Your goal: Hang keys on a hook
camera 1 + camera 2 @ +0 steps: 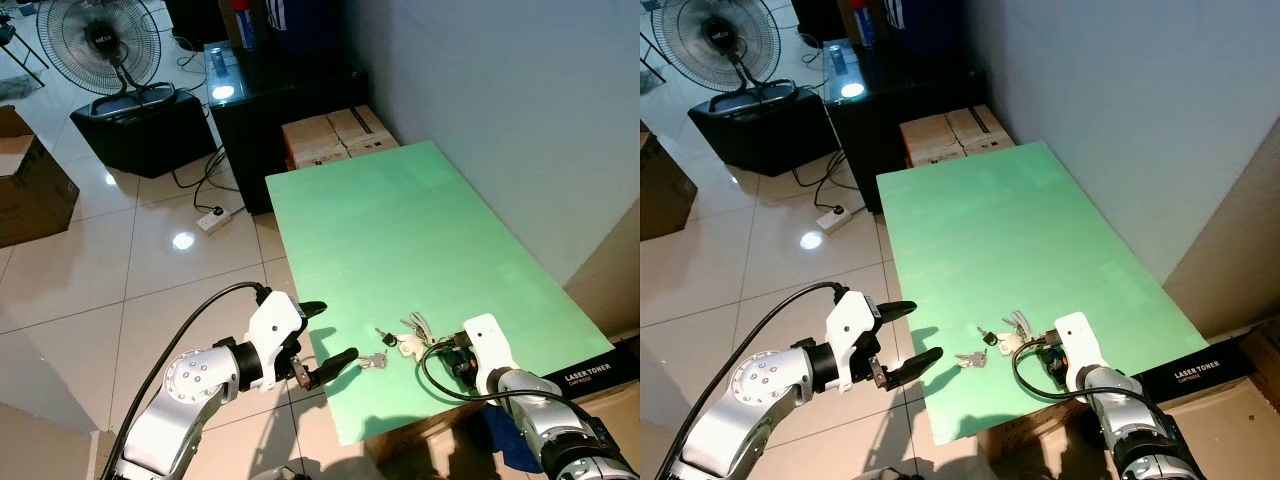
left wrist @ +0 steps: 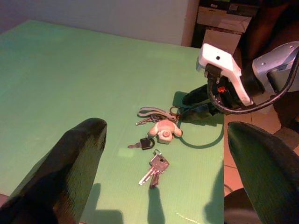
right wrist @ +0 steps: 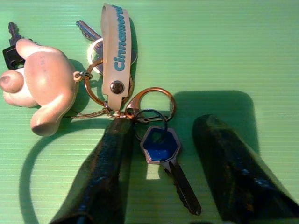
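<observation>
Keys (image 3: 161, 151) lie on the green board (image 1: 400, 230), apparently untouched, between the spread right tool (image 3: 163, 177) fingers

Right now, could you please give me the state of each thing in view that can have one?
Key bunch: lying flat on the green table, not lifted.
Blue-headed key: flat between the right end effector's fingers.
Right end effector: open, astride the blue-headed key.
Left end effector: open, at the table's left edge.
Floor fan: upright; running or not, cannot tell.
</observation>
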You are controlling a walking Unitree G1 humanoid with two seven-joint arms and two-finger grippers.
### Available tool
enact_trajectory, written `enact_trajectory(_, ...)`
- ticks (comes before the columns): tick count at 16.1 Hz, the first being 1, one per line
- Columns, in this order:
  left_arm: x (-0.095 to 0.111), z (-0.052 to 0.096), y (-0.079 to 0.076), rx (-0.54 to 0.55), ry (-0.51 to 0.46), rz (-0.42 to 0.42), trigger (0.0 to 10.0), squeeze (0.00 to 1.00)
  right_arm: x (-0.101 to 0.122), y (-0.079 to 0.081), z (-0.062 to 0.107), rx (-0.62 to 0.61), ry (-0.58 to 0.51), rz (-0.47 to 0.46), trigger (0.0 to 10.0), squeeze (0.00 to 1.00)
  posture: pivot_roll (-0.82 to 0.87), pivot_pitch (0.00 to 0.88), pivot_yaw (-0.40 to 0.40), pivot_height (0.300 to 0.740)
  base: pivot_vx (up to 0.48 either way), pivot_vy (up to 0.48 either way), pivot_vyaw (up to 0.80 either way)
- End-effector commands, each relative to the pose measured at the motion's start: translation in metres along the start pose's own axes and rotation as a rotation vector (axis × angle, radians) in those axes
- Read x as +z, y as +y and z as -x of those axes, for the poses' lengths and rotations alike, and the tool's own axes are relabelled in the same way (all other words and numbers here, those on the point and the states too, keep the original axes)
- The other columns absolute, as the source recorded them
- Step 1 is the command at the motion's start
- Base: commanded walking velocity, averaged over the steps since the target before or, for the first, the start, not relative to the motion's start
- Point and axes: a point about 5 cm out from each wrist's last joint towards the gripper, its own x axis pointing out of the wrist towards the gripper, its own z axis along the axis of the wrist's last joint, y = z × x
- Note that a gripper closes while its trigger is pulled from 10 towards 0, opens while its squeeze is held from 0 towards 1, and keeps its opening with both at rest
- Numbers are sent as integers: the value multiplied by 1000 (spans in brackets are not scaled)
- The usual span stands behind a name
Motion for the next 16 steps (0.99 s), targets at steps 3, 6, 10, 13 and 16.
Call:
enact_trajectory(3, 3, 2, -1, -10, 1, -17, 10000, 0, -8, 8, -1, 59, 53, 13, 0, 0, -23, 52, 128, 740, 0, 0, 0)
enact_trajectory(6, 4, 3, -3, -34, -1, -1, 10000, 0, -5, 9, -2, 62, 46, 13, 0, 0, -22, 52, 130, 740, 0, 0, 0)
enact_trajectory(10, 7, 4, -4, -68, -18, -5, 10000, 0, -2, 10, -3, 65, 36, 10, 0, 0, -30, 46, 132, 740, 0, 0, 0)
enact_trajectory(13, 7, 5, -5, -75, -18, 2, 10000, 0, 0, 9, -3, 62, 23, 4, 0, 0, -30, 44, 126, 740, 0, 0, 0)
enact_trajectory(16, 7, 5, -5, -66, -20, 4, 10000, 0, 5, 7, -3, 46, -12, -19, 0, 0, -29, 43, 121, 740, 0, 0, 0)
